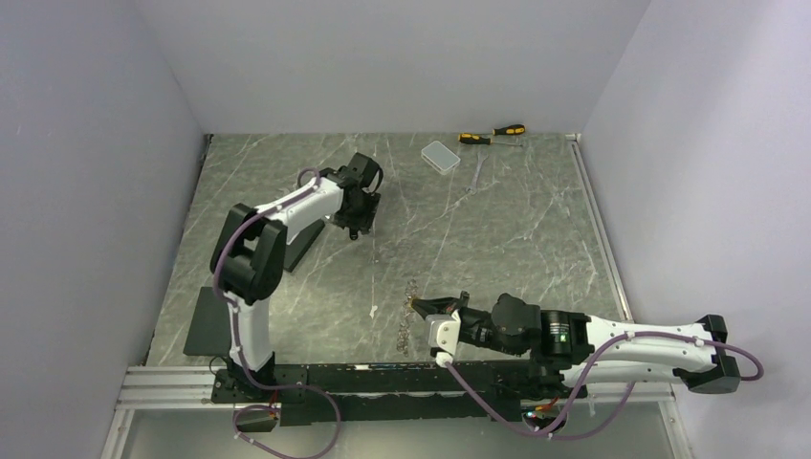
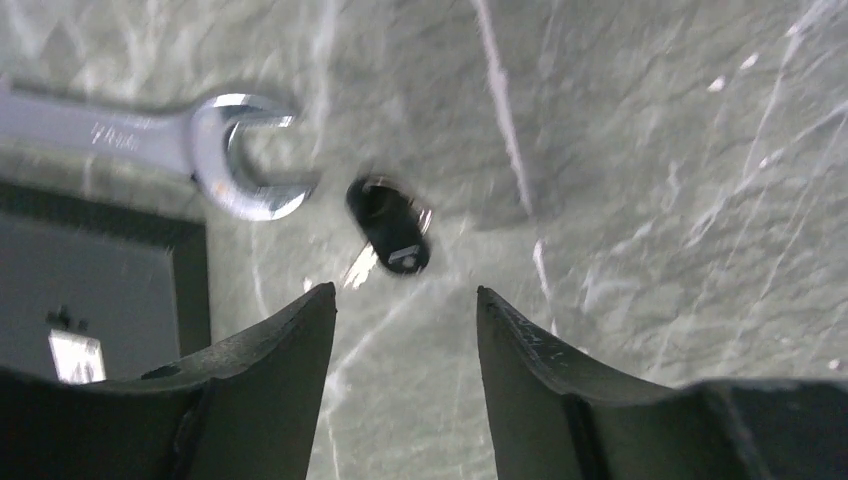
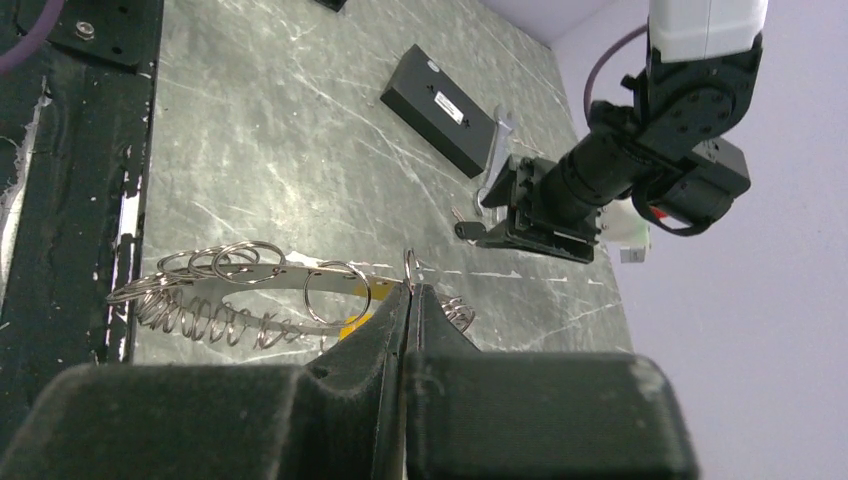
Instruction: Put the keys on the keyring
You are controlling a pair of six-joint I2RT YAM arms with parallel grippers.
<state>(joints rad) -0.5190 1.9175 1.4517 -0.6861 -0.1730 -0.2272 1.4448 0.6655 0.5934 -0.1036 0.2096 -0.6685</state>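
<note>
My right gripper (image 3: 411, 288) is shut on the keyring (image 3: 240, 290), a silvery band hung with several small wire rings, pinching it at one small ring. A yellow key head (image 3: 355, 325) shows just under the band. From above, this gripper (image 1: 421, 306) and the keyring (image 1: 409, 320) sit near the table's front. The black-headed key (image 2: 388, 225) lies on the table just beyond my open, empty left gripper (image 2: 405, 295), which hovers over it (image 1: 360, 229). The key also shows in the right wrist view (image 3: 470, 230). I cannot pick out the pale key.
A silver spanner (image 2: 230, 150) lies left of the black key, beside a flat black block (image 2: 90, 290). Two yellow-and-black screwdrivers (image 1: 493, 134) and a white box (image 1: 440, 155) lie at the back. A dark plate (image 1: 208, 323) sits front left. Walls enclose the table.
</note>
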